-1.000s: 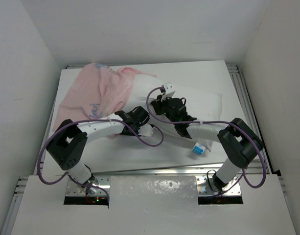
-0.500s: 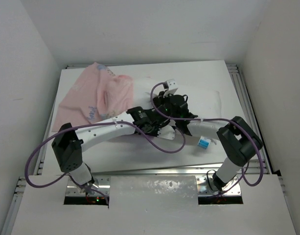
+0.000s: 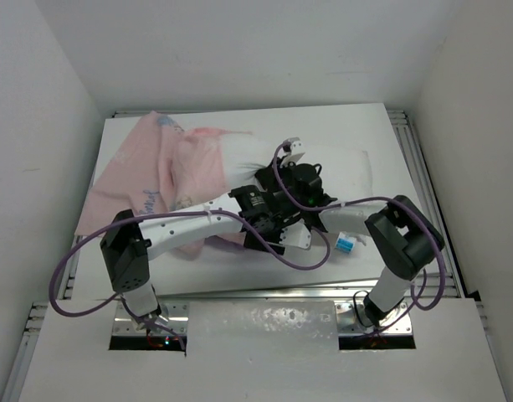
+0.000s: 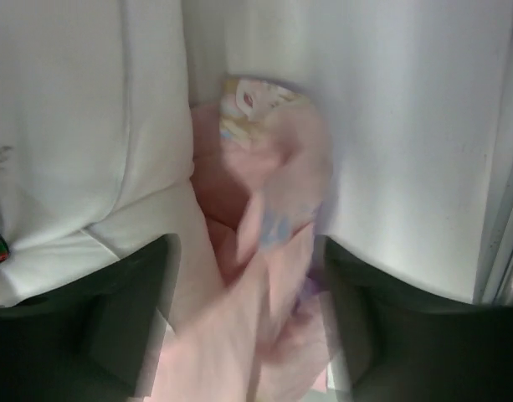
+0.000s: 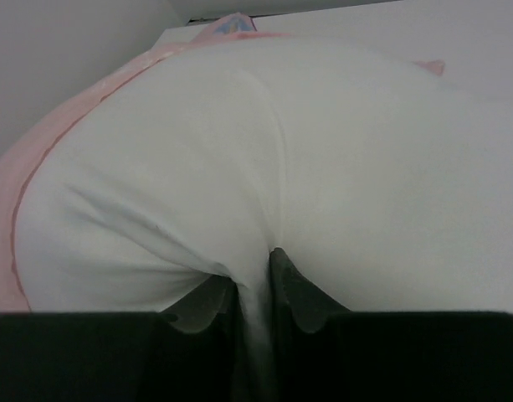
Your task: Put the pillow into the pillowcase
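**At mid-table, the pillow is only part-way into its case**

Across the middle of the overhead view, the pillow lies lengthwise, its left end tucked into the mouth of the pillowcase. The case spreads pale pink toward the upper left of the frame. From the right wrist view, a pink hem curves round the left flank of the white bulk, so I judge that the opening has taken the first part of the pillow. The larger share, from centre frame out to the right, shows bare white, and the blue-and-white tag sits uncovered at lower right. Drawing the case along that length is what remains, by my reckoning well over half the job.

The right gripper has its jaws nearly together, pinching a fold of the pillow's white cover. The left gripper stands with its jaws apart. A blurred band of pink case fabric runs loose between them, with a scrap of the cartoon print showing at its upper end, and I see nothing clamped.

The table is a flat white board with metal rails along its right side. Plain white walls close it in on three sides, and purple cables loop from the arms at the lower left.
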